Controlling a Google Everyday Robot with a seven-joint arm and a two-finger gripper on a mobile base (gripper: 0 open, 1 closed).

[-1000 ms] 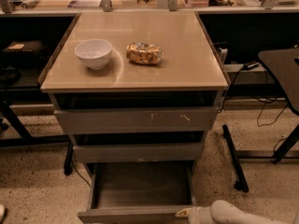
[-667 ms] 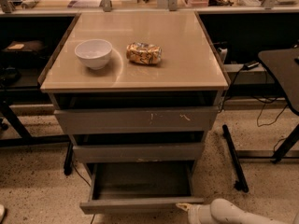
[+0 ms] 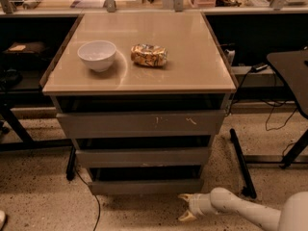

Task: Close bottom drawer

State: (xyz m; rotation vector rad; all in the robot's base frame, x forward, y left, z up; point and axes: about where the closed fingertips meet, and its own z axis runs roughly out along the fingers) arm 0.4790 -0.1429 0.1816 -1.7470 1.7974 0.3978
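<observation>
The bottom drawer [image 3: 146, 186] is the narrowest, lowest grey front of the cabinet and sits pushed in, nearly flush under the middle drawer front [image 3: 143, 157]. My gripper [image 3: 185, 207] is low at the front right, just in front of and slightly below the drawer's right corner, not touching it. Its two pale fingers [image 3: 186, 217] are spread apart with nothing between them. The white arm runs off to the lower right.
A white bowl [image 3: 97, 55] and a wrapped snack [image 3: 149, 55] sit on the cabinet top [image 3: 192, 71]. The top drawer front [image 3: 139, 123] has pale scratch marks. A black table leg [image 3: 240, 163] lies on the floor at right, a dark desk [image 3: 291, 66] beyond it.
The bottom drawer has gone from pulled far out to pushed in close to the cabinet. My gripper has moved forward with it toward the cabinet.
</observation>
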